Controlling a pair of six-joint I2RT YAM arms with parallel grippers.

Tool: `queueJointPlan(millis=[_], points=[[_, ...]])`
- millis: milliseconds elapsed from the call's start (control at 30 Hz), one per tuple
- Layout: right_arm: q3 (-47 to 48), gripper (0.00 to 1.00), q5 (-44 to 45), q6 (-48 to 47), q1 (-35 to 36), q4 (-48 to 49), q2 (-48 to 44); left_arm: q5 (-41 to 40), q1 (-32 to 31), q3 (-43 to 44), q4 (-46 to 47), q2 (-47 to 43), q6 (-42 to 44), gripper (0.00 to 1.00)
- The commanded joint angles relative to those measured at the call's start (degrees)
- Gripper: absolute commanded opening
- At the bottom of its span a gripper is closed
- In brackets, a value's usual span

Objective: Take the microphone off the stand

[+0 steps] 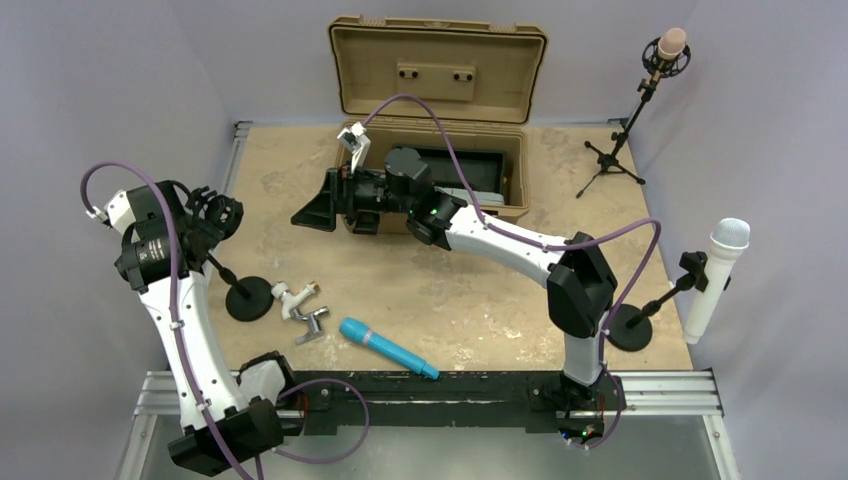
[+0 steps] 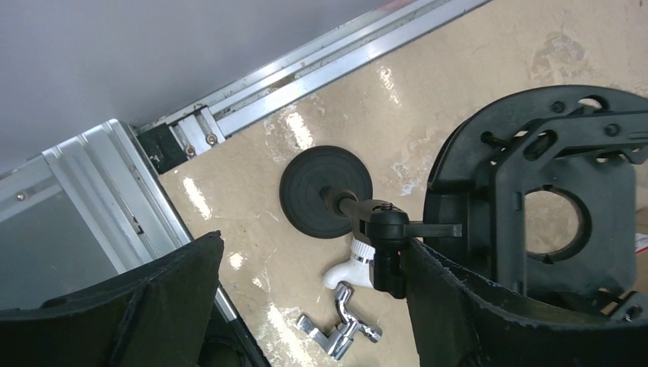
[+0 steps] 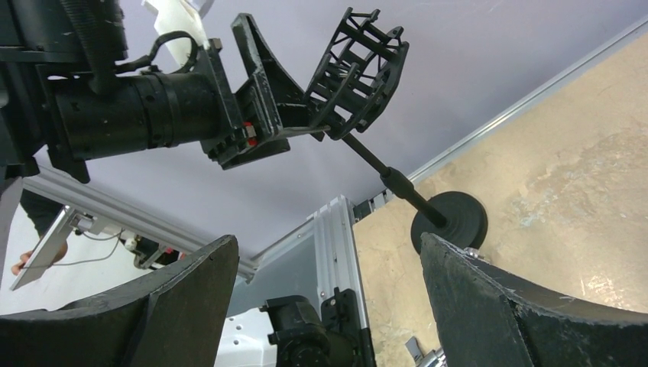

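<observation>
Blue mic (image 1: 388,348): lies flat on tabletop (image 1: 480,290), near edge, centre; well apart from both claws.
Stand (image 1: 249,298): round base at left, rod tilted; its cage mount (image 3: 359,69) is empty.
Left claw (image 2: 315,245): wide open, stand's joint between fingers, no grip.
Right claw (image 3: 328,241): wide open in air, holds nothing.

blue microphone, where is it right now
In the top view the blue microphone lies flat on the table by the front rail, just right of the small chrome fitting.
</observation>
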Motion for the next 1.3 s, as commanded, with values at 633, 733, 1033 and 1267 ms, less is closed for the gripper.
queueJointPlan(millis=[633,733,1033,1267], points=[[1.87,0.87,0.68,-0.66,-0.12,1.76,0.15,1.38,0.94,3.25,2.68,-3.91,4.23,0.84],[2.1,0.87,0.56,-0.64,-0.13,1.52,0.37,3.07,0.95,3.06,3.88,-4.38,3.85,0.75],[2.22,0.87,0.78,-0.67,-0.12,1.23,0.19,3.5,0.98,1.51,7.23,-2.54,4.13,0.31],[2.26,0.87,0.85,-0.66,-0.11,1.14,0.18,6.53,0.96,0.96,10.3,-0.96,4.71,0.16]])
